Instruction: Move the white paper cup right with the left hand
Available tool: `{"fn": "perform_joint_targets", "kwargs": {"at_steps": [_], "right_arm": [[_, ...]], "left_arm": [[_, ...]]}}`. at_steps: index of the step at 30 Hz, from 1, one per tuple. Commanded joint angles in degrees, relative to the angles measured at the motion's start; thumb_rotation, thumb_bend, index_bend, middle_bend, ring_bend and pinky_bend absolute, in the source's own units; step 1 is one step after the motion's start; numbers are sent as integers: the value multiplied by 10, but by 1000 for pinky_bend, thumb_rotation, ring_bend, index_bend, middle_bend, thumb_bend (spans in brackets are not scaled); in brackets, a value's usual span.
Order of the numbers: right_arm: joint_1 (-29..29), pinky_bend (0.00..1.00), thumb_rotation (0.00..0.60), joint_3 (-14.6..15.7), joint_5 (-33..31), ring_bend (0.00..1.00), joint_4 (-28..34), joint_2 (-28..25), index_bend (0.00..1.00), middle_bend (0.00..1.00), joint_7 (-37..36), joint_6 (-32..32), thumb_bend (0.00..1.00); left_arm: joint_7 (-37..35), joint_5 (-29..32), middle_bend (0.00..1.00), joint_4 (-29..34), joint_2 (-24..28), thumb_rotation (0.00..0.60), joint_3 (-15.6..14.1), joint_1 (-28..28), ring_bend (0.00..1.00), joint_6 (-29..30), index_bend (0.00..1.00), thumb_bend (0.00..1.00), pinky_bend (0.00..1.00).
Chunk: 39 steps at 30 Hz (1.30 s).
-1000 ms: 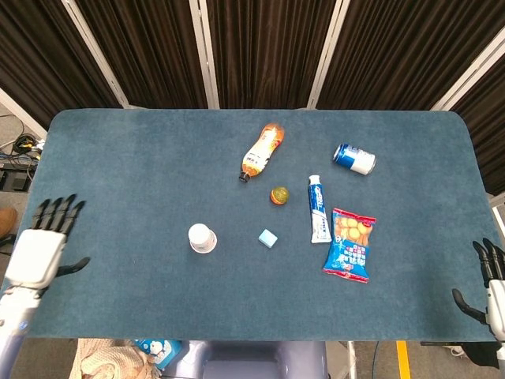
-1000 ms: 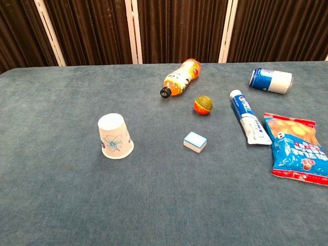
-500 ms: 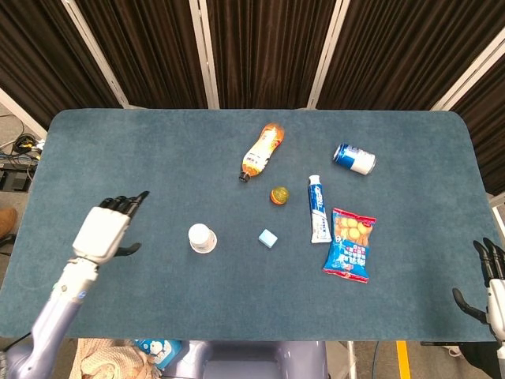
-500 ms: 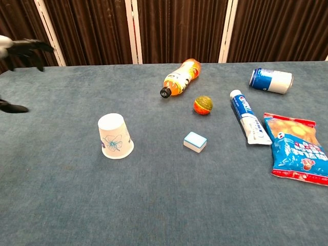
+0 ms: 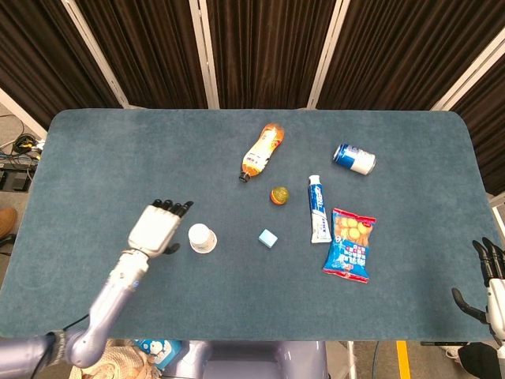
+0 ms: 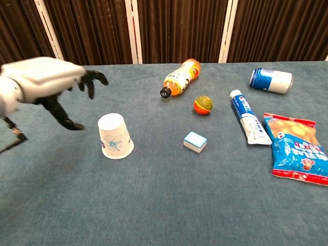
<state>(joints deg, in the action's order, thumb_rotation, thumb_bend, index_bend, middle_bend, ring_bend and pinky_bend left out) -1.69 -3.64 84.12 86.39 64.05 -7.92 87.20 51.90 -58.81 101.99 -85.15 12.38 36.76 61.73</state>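
Observation:
The white paper cup (image 5: 202,238) (image 6: 115,136) stands upside down on the blue table, left of centre, with a faint blue flower print. My left hand (image 5: 158,227) (image 6: 48,81) hovers just left of the cup, fingers spread and holding nothing, with a small gap to the cup. My right hand (image 5: 491,284) rests at the table's front right corner, fingers apart and empty; the chest view does not show it.
Right of the cup lie a small light-blue block (image 5: 268,238) (image 6: 195,142), an orange ball (image 5: 278,195), a toothpaste tube (image 5: 318,208), a snack bag (image 5: 350,245), an orange drink bottle (image 5: 261,149) and a blue can (image 5: 353,158).
My left hand has swept from the table's left edge rightward to just beside the cup. The cup and the right hand have not moved.

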Motion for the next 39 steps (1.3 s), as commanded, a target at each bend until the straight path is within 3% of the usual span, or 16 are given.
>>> {"fn": "perform_joint_targets", "kwargs": {"at_steps": [1,10,16,25,39], "right_arm": [[0,35,600,0,0,0,1,0,0,0,-1,0,305],[1,35,600,1,0,0,2,-2,0,0,-4,-2,305],[1,35,600,0,0,0,3,-2,0,0,-6,-2,305],[1,34,600,1,-1,0,4,-3,0,0,-6,-3,305],[1,36,600,1,-1,0,5,-3,0,0,-5,-4,305]], "left_arm": [[18,21,309,-14,-21,600,-2,19,247,8,145,166,313],[27,55,315,-32,-53,600,-6,48,252,14,150,180,313],[27,65,362,-41,-64,600,-19,59,295,19,181,215,364],[3,49,420,-48,-68,600,-32,63,396,30,233,276,455],[-20,38,422,-45,-59,600,-39,69,423,37,235,281,469]]}}
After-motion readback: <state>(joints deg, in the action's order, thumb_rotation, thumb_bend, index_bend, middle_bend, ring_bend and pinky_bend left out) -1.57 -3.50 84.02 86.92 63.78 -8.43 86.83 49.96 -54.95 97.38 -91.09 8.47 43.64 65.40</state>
